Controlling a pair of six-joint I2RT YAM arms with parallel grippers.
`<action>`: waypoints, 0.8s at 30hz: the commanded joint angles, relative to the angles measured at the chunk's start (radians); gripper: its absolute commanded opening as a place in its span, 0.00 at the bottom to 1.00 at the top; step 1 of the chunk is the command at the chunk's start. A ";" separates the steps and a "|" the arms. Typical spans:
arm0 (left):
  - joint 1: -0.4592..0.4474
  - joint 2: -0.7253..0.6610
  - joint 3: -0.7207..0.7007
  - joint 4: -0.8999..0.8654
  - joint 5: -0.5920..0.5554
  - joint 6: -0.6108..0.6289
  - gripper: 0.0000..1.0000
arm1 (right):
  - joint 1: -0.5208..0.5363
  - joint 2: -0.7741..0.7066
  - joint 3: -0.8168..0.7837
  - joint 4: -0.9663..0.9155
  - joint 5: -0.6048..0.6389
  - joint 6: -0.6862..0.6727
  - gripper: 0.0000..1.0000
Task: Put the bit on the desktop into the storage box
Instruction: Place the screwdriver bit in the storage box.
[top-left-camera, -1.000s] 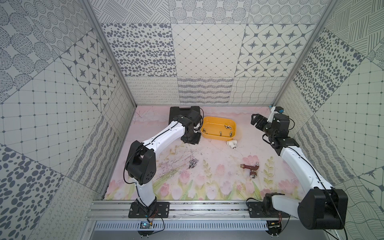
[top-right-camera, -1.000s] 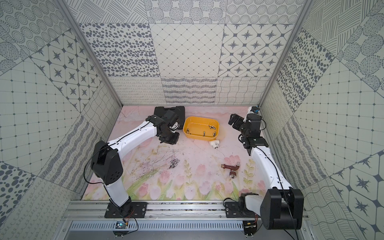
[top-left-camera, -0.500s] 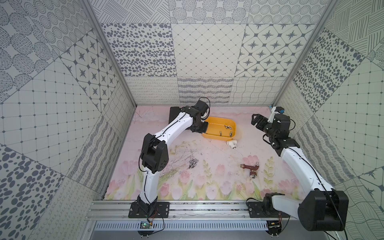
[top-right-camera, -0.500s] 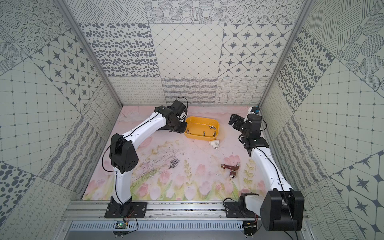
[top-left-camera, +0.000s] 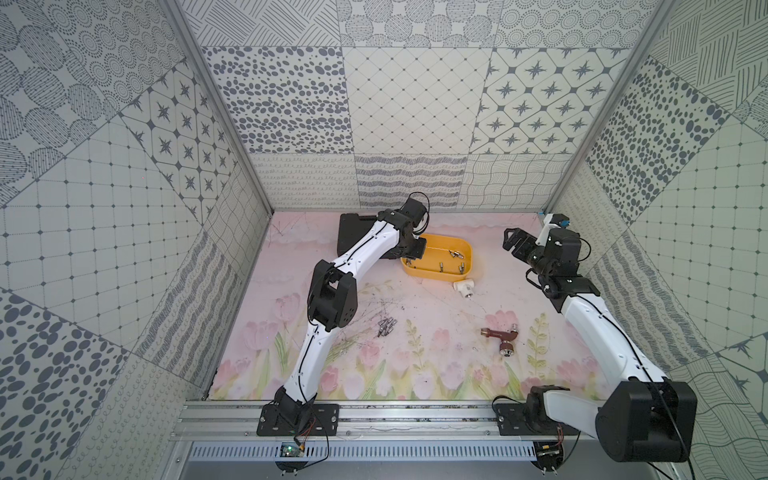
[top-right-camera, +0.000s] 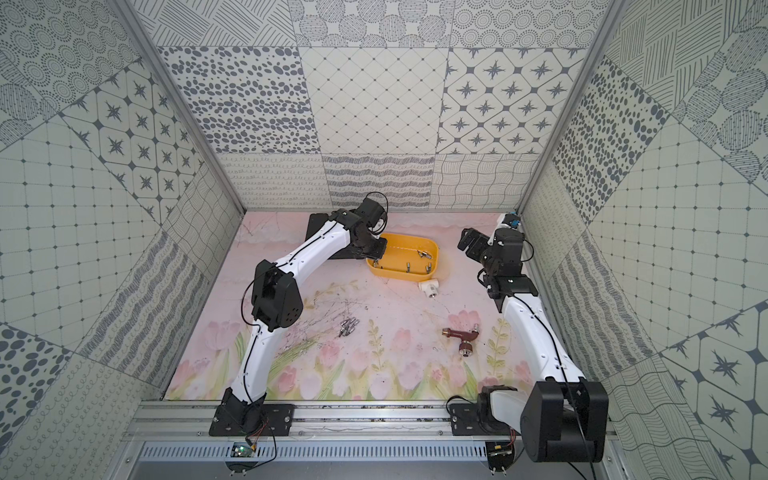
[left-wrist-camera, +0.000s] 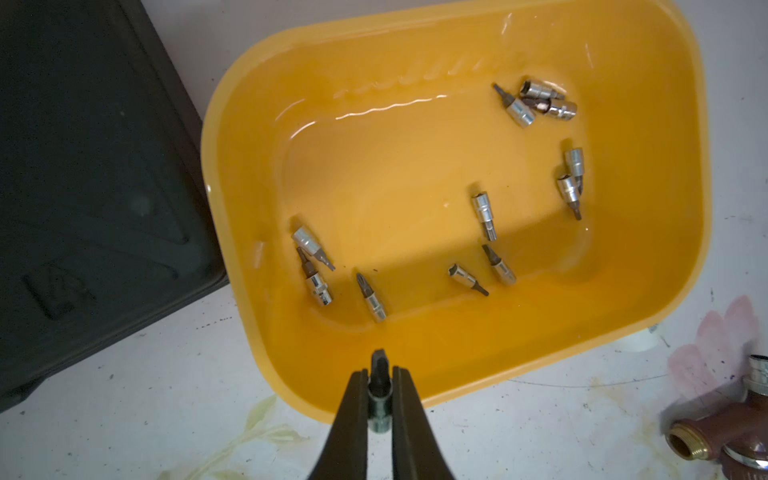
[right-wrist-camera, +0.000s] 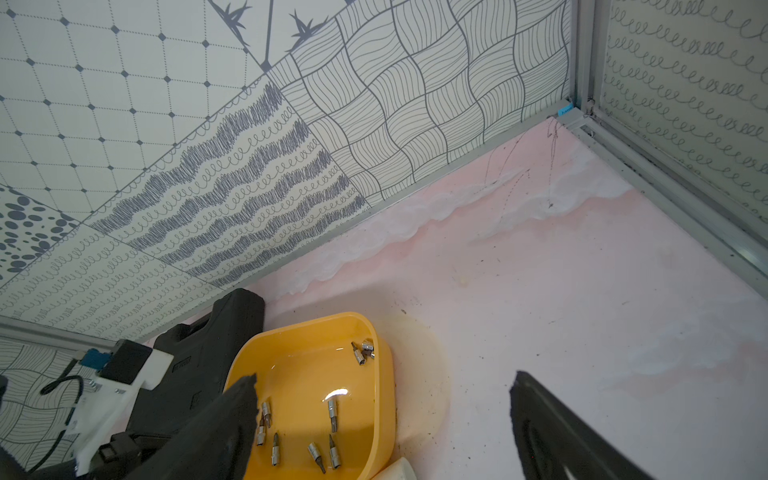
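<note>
One bit (left-wrist-camera: 379, 397) between left gripper (left-wrist-camera: 380, 372) jaws

Storage box (left-wrist-camera: 245, 199): smooth yellow plastic, glossy, with bright highlights on its floor. Bit (left-wrist-camera: 379, 399): grey metal body, dark dull tip. Loose bits (left-wrist-camera: 484, 214): polished silvery metal, darker tips. Case (left-wrist-camera: 91, 174): black plastic, matt, finely grained. Tabletop (left-wrist-camera: 166, 374): matt printed sheet, scuffed and speckled. Tap (left-wrist-camera: 723, 432): reddish-brown body, brassy thread, shiny chrome collar. Pipe fitting (top-left-camera: 589, 289): white smooth plastic.
</note>
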 joint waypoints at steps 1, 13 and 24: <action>-0.007 0.059 0.055 -0.008 0.015 0.023 0.11 | -0.003 -0.019 -0.008 0.037 -0.010 0.002 0.97; -0.006 0.140 0.071 0.005 0.002 0.023 0.12 | -0.003 -0.015 -0.007 0.036 -0.013 0.007 0.97; -0.006 0.178 0.073 0.015 -0.003 0.020 0.12 | -0.003 -0.015 -0.007 0.037 -0.013 0.008 0.97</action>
